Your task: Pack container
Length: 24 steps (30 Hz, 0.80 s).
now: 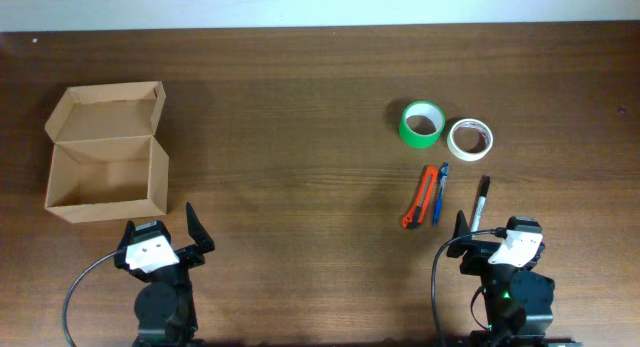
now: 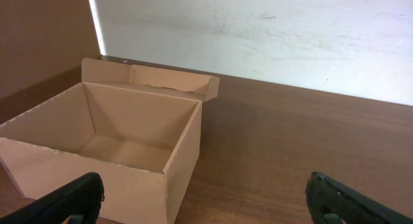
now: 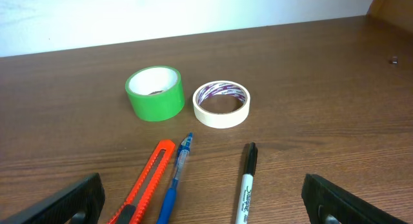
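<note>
At the far left of the wooden table (image 1: pixel 300 97) sits the container (image 1: pixel 100 177), a plain cardboard box with its hinged flap thrown back on the far side. I'd guess that is so the mouth stays clear for things to be dropped straight in, and the left wrist view shows it bare inside. Just in front of the box and a touch to its right, the left gripper (image 1: pixel 162 230) waits well above the table with its fingers spread wide and nothing between them. It seems placed to steady the box or fold the flap when the time comes. Well to the right of the box lies everything that is to go in. A green tape roll (image 1: pixel 422 123) lies flat, level with the box's flap, and an orange utility knife (image 1: pixel 421 197) lies nearer the arms. A blue pen (image 1: pixel 439 193) lies right alongside the knife (close enough that a pinch on one may nudge the other). A cream masking tape roll (image 1: pixel 470 138) lies just beside the green one, and a black marker (image 1: pixel 480 202) lies a little apart. The long things lie roughly lengthwise to the arm, handy for a grip across them. Farthest from the box, the right gripper (image 1: pixel 495 232) hangs just short of the marker, its claw also wide apart and empty. Nothing is packed yet, by my reckoning.
</note>
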Each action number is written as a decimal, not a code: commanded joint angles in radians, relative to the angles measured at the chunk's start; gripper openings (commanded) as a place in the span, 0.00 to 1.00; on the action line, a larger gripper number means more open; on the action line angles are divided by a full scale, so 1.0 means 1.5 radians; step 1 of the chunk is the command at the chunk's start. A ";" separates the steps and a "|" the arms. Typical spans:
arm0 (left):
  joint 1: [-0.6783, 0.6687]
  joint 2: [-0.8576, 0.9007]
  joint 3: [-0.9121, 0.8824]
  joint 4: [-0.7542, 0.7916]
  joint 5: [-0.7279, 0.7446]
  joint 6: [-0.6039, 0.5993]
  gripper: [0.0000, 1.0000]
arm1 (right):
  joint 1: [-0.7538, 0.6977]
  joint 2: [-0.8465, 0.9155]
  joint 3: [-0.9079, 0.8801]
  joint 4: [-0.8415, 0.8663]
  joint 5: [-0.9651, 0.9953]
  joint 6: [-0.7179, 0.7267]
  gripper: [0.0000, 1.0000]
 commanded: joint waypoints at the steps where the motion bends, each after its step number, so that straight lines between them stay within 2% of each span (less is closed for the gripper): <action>1: 0.004 -0.006 -0.005 0.002 -0.004 -0.002 1.00 | -0.005 -0.005 -0.006 0.002 0.003 0.004 0.99; 17: 0.004 -0.006 -0.005 0.003 -0.003 -0.002 1.00 | -0.005 -0.005 -0.006 0.002 0.003 0.004 0.99; 22: 0.005 -0.006 -0.005 0.002 0.027 -0.002 1.00 | -0.005 -0.005 -0.006 0.002 0.003 0.004 0.99; 24: 0.005 -0.006 0.001 -0.001 0.089 -0.002 1.00 | -0.005 -0.005 -0.006 0.003 0.003 0.004 0.99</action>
